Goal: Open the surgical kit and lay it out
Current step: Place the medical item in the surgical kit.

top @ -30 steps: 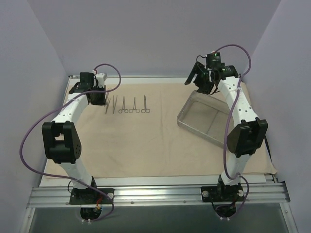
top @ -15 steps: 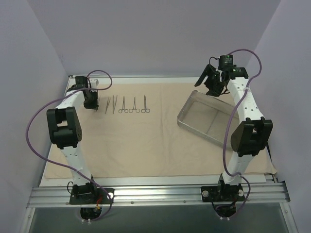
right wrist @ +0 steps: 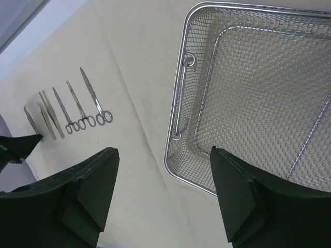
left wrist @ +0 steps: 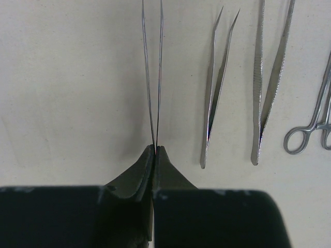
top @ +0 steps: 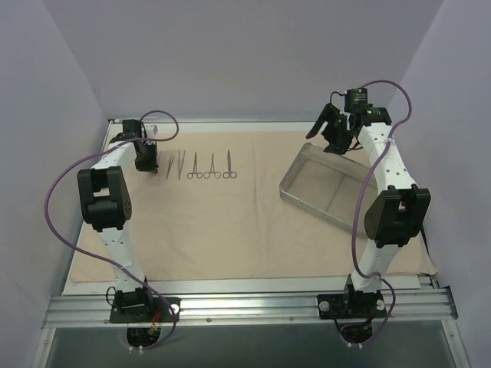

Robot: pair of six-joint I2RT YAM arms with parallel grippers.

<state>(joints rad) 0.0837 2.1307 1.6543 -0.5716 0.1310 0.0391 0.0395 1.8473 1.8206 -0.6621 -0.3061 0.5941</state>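
Beige cloth wrap (top: 230, 222) is spread flat as a sheet over nearly the whole table (top: 230, 285). The table's pale edge is seen as a narrow strip just beyond the aluminium rail (top: 253, 307), to which both arm bases are bolted. On the right half of the cloth a wire-mesh tray (top: 326, 184) is set upright, at an angle to the table's edges. Farther back, left of centre, a row of instruments (top: 203, 166) is laid side by side on the cloth, the ring handles turned toward the near side.

At the left end of that row the left gripper (top: 146, 159) is pressed together on slim tweezers (left wrist: 153, 77). Their two thin prongs are seen reaching out from between the fingertips, alongside curved tweezers (left wrist: 217, 88). Whether the held pair rests on the cloth cannot be told.

The right gripper (top: 330, 136) is held above the tray's far corner, its fingers spread apart and nothing gripped.

The table is enclosed at left, right and back by plain pale lilac walls (top: 245, 61).
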